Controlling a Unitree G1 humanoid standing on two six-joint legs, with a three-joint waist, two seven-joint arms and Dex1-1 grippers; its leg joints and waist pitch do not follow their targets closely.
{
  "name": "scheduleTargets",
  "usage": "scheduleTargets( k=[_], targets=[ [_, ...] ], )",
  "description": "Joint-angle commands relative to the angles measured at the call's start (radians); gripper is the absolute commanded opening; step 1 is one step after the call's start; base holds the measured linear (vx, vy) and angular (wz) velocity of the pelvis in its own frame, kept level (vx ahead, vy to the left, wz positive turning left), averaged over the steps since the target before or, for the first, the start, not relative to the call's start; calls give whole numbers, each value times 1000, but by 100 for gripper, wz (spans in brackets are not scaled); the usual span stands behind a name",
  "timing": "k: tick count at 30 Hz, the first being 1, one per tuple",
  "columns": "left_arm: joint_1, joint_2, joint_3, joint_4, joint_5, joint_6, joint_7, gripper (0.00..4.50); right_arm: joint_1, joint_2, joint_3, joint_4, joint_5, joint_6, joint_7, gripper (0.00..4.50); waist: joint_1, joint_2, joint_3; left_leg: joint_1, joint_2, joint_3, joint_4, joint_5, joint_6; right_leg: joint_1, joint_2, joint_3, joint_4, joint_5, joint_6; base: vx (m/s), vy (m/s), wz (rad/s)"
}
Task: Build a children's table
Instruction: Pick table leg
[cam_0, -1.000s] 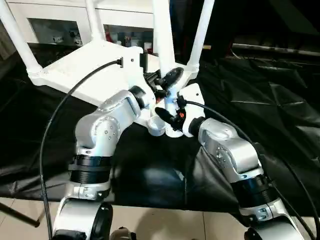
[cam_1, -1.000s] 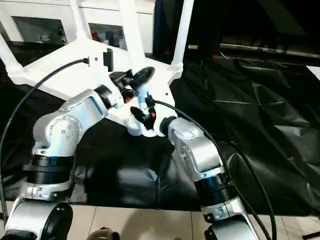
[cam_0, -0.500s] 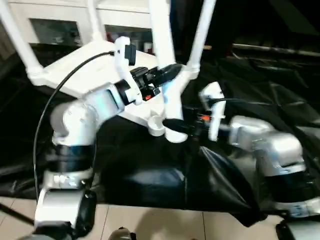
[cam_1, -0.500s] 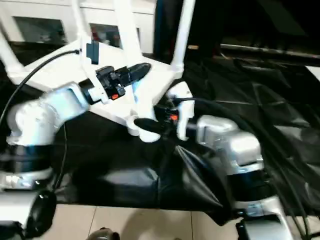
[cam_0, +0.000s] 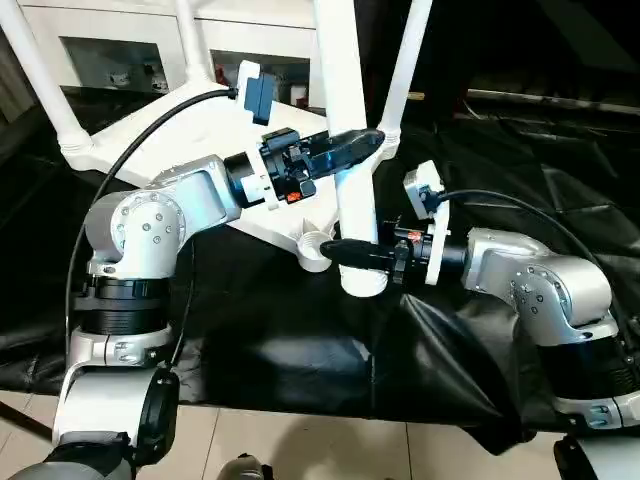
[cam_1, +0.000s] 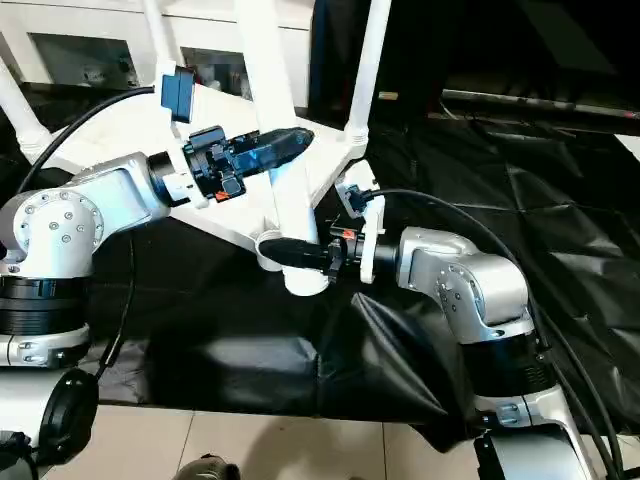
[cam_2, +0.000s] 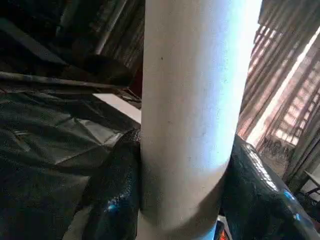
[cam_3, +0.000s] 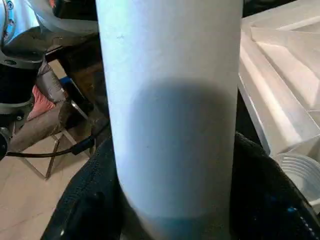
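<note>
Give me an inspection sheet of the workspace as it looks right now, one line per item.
Surface: black sheet, creased, over the work area.
Job's things: white tabletop upside down, three legs standing in its corner sockets; fourth leg upright beside the empty socket.
Clutter: nothing seen.
Grippers: left pincer and right pincer both clamp the fourth leg.
Cables: black cables loop from both wrists.
Surroundings: white glass-fronted cabinet behind; light tiled floor in front.

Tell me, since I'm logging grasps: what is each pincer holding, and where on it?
Both hold the same loose white leg: the left pincer around its middle, the right pincer near its thick lower end, beside the tabletop's empty corner socket.
</note>
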Motion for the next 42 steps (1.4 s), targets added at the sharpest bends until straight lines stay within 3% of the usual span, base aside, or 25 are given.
scheduleTargets(
  k=[1, 3, 5, 6, 7, 8, 9, 12, 16, 21, 23, 28, 29, 30, 31, 38, 40, 42],
  targets=[
    [-18, -12, -14, -12, -40, 16, -49, 188, -9, -1, -16, 13, -25, -8, -43, 231, 2, -5, -82, 21, 55, -21, -66, -94, -14, 47, -89, 50, -72, -64, -225, 0, 0, 0],
    [-18, -19, -18, -7, -14, -11, -29, 188, -8, 8, -11, 15, -51, -32, -66, 220, 1, -5, -81, 21, 56, -22, -67, -98, -17, 46, -90, 50, -74, -78, -221, 0, 0, 0],
    [-39, -56, 14, 40, 18, -33, 79, 244, -5, 25, 4, 22, -97, -76, -108, 213, 1, -7, -81, 21, 57, -22, -67, -95, -27, 46, -91, 50, -74, -75, -218, 0, 0, 0],
    [-48, -79, 18, 68, 80, -88, 167, 258, -1, 63, 12, 28, -134, -108, -181, 210, 2, -6, -82, 24, 57, -21, -66, -94, -30, 42, -91, 52, -76, -71, -219, 0, 0, 0],
    [-48, -79, 18, 68, 80, -88, 167, 261, -1, 63, 12, 28, -134, -108, -181, 206, 1, -6, -82, 22, 57, -22, -67, -96, -31, 43, -91, 51, -75, -71, -218, 0, 0, 0],
    [-46, -81, -4, 68, 132, -132, 199, 264, 1, 81, 24, 27, -157, -128, -218, 203, 1, -6, -82, 23, 58, -23, -69, -95, -34, 44, -92, 51, -75, -72, -218, 0, 0, 0],
    [-44, -90, -27, 72, 201, -194, 252, 286, 4, 105, 38, 22, -180, -142, -259, 201, -2, -8, -82, 20, 59, -26, -70, -96, -38, 47, -90, 51, -75, -72, -196, 0, 0, 0],
    [-43, -115, -46, 73, 263, -249, 324, 298, 3, 158, 38, 24, -219, -166, -359, 200, -5, -8, -83, 21, 57, -24, -70, -92, -40, 47, -90, 52, -75, -65, -180, 0, 0, 0],
    [-47, -172, -27, 75, 300, -277, 447, 306, -6, 221, 32, 31, -284, -197, -498, 199, -8, -9, -82, 21, 58, -24, -71, -85, -41, 45, -90, 51, -73, -38, -195, 0, 0, 0],
    [-47, -198, -7, 89, 304, -297, 486, 269, -4, 244, 36, 32, -304, -209, -525, 199, -7, -7, -81, 21, 56, -24, -73, -108, -44, 45, -89, 52, -76, -59, -181, 0, 0, 0],
    [-44, -199, -7, 93, 318, -314, 490, 230, -3, 250, 40, 30, -312, -214, -534, 199, -7, -7, -81, 22, 56, -24, -72, -111, -43, 45, -89, 53, -77, -57, -173, 0, 0, 0],
    [-46, -195, 7, 89, 309, -322, 485, 207, -4, 248, 54, 24, -332, -231, -530, 199, -8, -6, -81, 22, 56, -25, -72, -109, -43, 44, -88, 52, -75, -41, -176, 0, 0, 0],
    [-47, -193, 9, 88, 305, -322, 482, 198, -2, 247, 56, 20, -328, -238, -518, 234, -8, -5, -81, 23, 56, -24, -73, -116, -45, 43, -88, 52, -75, -48, -176, 0, 0, 0],
    [-48, -192, 10, 88, 305, -322, 482, 198, -1, 248, 56, 19, -326, -239, -514, 234, -8, -5, -81, 23, 56, -25, -72, -118, -46, 44, -89, 52, -75, -48, -178, 0, 0, 0],
    [-48, -189, 10, 87, 300, -318, 475, 195, 2, 248, 55, 14, -316, -241, -498, 268, -8, -5, -80, 22, 56, -24, -73, -120, -44, 44, -89, 53, -76, -48, -178, 0, 0, 0],
    [-47, -154, -16, 72, 266, -273, 367, 187, -6, 204, 15, -4, -232, -185, -395, 315, -7, -6, -81, 24, 56, -24, -72, -119, -33, 46, -88, 52, -74, -42, -184, 0, 0, 0],
    [-43, -122, -43, 52, 226, -220, 272, 186, -16, 148, -13, -11, -174, -134, -306, 336, 0, -4, -81, 27, 56, -23, -71, -120, -28, 45, -88, 52, -74, -52, -188, 0, 0, 0],
    [-40, -111, -36, 35, 150, -156, 199, 186, -18, 92, -5, -11, -154, -102, -228, 344, 2, -8, -81, 23, 55, -22, -69, -100, -24, 48, -88, 51, -70, -29, -202, 0, 0, 0]
  ],
)
